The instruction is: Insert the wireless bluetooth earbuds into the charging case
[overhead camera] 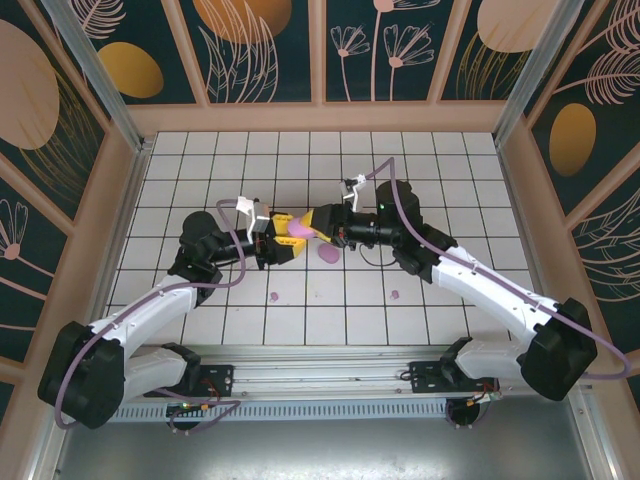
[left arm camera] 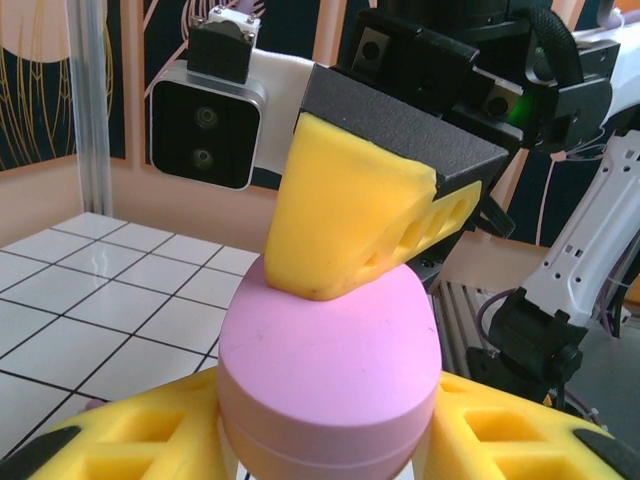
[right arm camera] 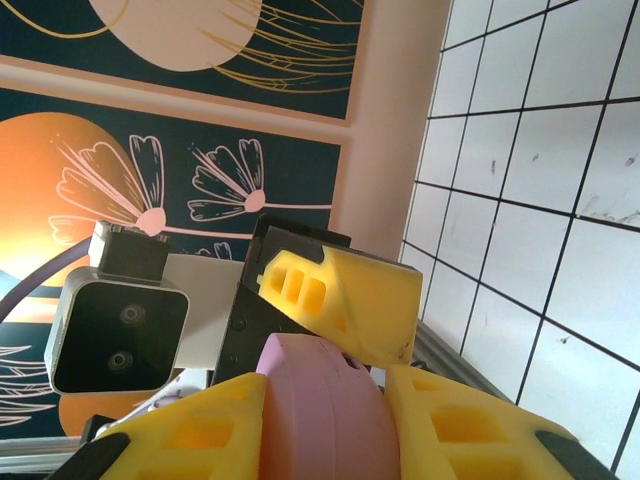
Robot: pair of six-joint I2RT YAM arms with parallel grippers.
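Tiled table (overhead camera: 200,160), gripped case (overhead camera: 297,231), pink oval (overhead camera: 328,253), stray earbud (overhead camera: 396,295)

— That charging case (left arm camera: 330,380), what colour would you call it?
— Pink-purple, plain. The fingers (left arm camera: 340,220) on it are bright yellow, backed in black.
— And those specks on the floor (overhead camera: 200,160)?
— The earbuds (overhead camera: 274,296); same pink-purple, I think, though they're tiny from here. A matching oval (overhead camera: 328,252) lies at five o'clock from the case.
— White tiles, dark grid lines. Walls (overhead camera: 60,110) dark teal with peach and orange flowers.
— Arms (overhead camera: 490,290) white and black, cables (overhead camera: 398,188) purple.
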